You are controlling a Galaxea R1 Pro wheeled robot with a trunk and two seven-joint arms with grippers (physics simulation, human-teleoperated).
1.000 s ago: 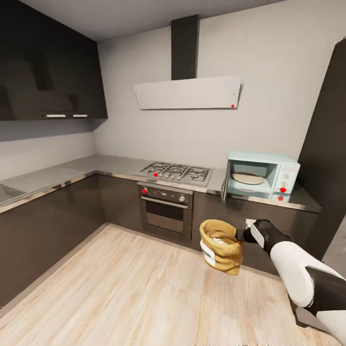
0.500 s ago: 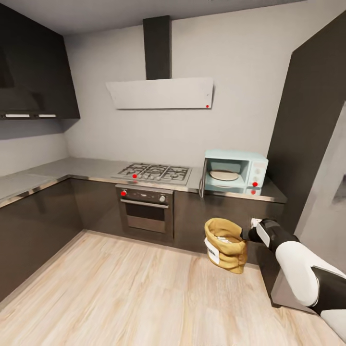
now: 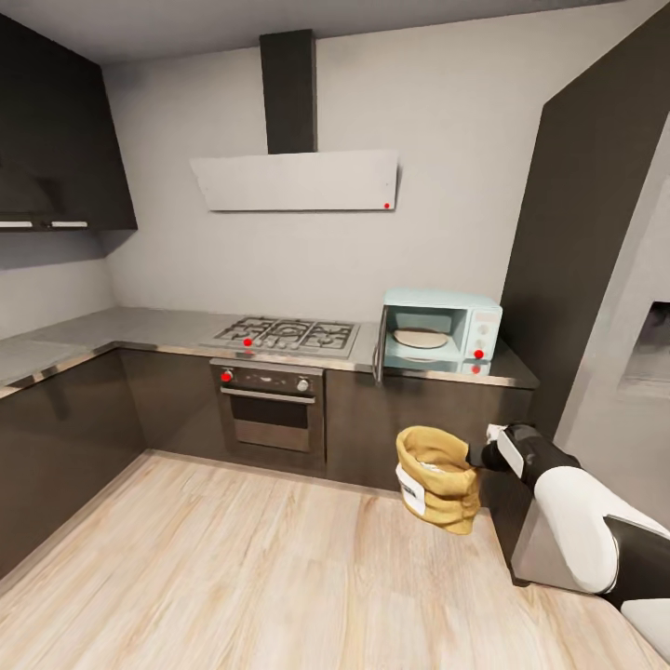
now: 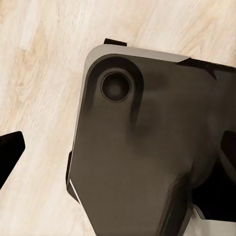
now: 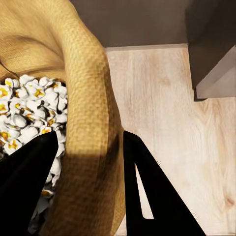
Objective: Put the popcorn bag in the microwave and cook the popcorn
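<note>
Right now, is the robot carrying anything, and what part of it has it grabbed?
Yes: the right gripper holds the popcorn bag by its rolled rim, one finger inside against the popcorn, one outside.

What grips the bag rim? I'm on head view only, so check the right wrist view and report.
Observer: The right gripper pinches the popcorn bag's wall at the rim, one finger inside among the popcorn, one outside.
Operator: Tell me what that popcorn looks like.
Observer: Puffed white pieces with yellow centres, filling the bag up near the rim.
Operator: Now the left wrist view. Say what is under that arm.
Observer: A dark rounded part of the robot's base over light wooden floor; a dark fingertip of the left gripper pokes in at the edge, too little to judge its opening.
</note>
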